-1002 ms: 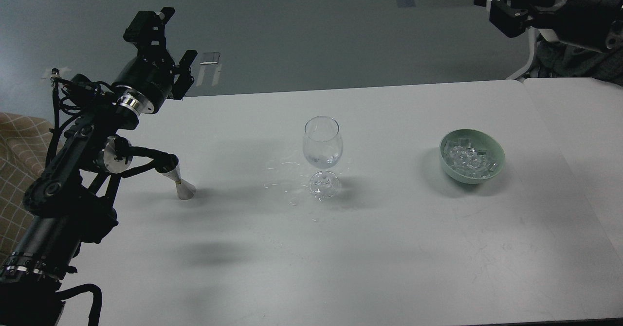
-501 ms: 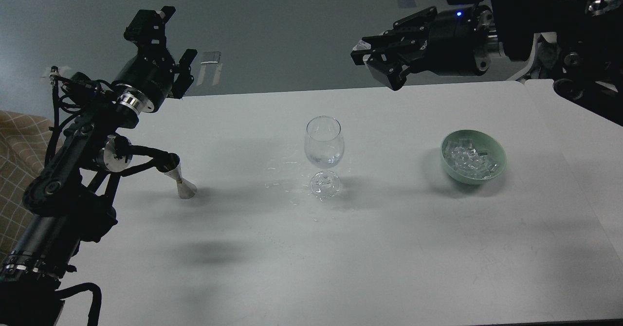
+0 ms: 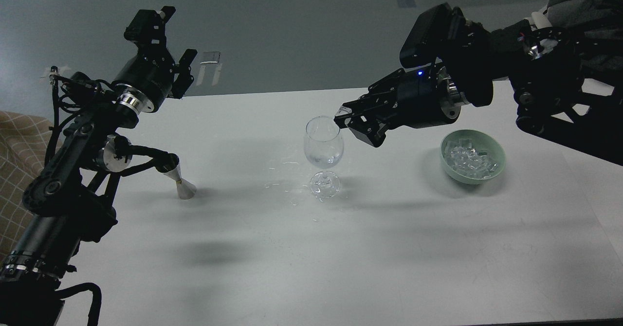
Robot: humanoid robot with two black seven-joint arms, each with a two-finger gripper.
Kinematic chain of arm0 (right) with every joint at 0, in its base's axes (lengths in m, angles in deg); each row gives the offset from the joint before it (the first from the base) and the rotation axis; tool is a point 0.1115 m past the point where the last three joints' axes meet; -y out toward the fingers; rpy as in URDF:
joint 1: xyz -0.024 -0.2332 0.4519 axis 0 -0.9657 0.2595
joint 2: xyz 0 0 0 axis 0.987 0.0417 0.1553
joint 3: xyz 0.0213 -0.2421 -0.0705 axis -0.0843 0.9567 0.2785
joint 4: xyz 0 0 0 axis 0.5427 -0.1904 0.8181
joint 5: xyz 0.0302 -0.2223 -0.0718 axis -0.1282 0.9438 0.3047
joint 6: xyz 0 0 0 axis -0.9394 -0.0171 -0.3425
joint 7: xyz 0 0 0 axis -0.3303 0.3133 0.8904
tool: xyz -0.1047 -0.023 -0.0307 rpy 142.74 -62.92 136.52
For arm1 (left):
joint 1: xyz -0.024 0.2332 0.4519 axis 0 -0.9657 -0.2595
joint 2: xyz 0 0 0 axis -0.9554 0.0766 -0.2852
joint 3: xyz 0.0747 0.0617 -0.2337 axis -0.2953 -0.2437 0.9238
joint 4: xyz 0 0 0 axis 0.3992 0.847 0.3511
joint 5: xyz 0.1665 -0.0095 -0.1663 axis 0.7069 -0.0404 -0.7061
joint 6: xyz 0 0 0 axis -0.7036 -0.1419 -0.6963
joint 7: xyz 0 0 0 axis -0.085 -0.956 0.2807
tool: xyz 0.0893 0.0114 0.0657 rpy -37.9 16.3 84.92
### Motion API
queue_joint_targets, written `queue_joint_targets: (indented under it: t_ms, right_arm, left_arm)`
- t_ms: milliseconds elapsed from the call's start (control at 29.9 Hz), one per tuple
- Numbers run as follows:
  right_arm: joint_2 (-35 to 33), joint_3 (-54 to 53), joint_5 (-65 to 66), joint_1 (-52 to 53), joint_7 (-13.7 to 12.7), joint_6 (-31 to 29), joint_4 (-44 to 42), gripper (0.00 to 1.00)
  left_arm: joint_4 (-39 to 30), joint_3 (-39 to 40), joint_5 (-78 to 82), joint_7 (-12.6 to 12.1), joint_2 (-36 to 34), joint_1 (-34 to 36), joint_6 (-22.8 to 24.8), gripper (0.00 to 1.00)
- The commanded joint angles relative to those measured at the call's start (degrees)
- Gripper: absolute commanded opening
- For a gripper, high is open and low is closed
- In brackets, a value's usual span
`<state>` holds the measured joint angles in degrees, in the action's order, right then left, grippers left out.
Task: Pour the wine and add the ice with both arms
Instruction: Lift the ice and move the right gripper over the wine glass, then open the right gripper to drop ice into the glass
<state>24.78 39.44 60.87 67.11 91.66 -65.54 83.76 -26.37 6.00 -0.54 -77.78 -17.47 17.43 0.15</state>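
A clear wine glass (image 3: pixel 323 146) stands upright in the middle of the white table (image 3: pixel 340 253). A little wine lies in the bottom of its bowl. My right gripper (image 3: pixel 346 117) is at the glass's right rim, shut on a small clear ice cube (image 3: pixel 342 108) at its fingertips. More ice (image 3: pixel 469 158) is piled in a pale green bowl (image 3: pixel 448 166) to the right of the glass. My left gripper (image 3: pixel 168 44) is open and empty, raised above the table's far left corner.
A small metal jigger (image 3: pixel 182 182) stands on the table at the left, beside my left arm's cable. Clear drops (image 3: pixel 287 190) lie spilled on the table left of the glass's foot. A checked cloth (image 3: pixel 14 170) shows at the left edge.
My right arm has swung in from the upper right, down and to the left, bringing its gripper with the ice cube to the glass's rim. The left arm has not moved.
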Motion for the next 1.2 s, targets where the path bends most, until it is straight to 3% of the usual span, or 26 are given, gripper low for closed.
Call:
queue_joint_targets:
  t_ms: [0, 468, 935, 1102, 1169]
  right_arm:
    - [1.2, 0.2, -0.1, 0.0, 0.0, 0.0, -1.3, 0.00]
    - [9.4, 2.0, 0.0, 0.6, 0.1, 0.0, -11.7, 0.00]
    - [9.7, 2.4, -0.1, 0.5, 0.0, 0.0, -12.3, 0.00]
    - [9.9, 2.3, -0.1, 0.4, 0.0, 0.0, -12.4, 0.30]
    - [10.0, 2.3, -0.1, 0.4, 0.0, 0.0, -12.4, 0.35]
  left_arm:
    - [0.0, 0.0, 0.0, 0.0, -0.3, -0.1, 0.0, 0.98]
    - [0.0, 0.1, -0.1, 0.1, -0.5, -0.2, 0.0, 0.98]
    - [0.0, 0.1, -0.1, 0.1, -0.5, -0.5, 0.0, 0.98]
    - [0.0, 0.1, -0.1, 0.1, -0.6, -0.5, 0.0, 0.98]
    - [-0.1, 0.1, -0.1, 0.1, -0.6, -0.5, 0.0, 0.98]
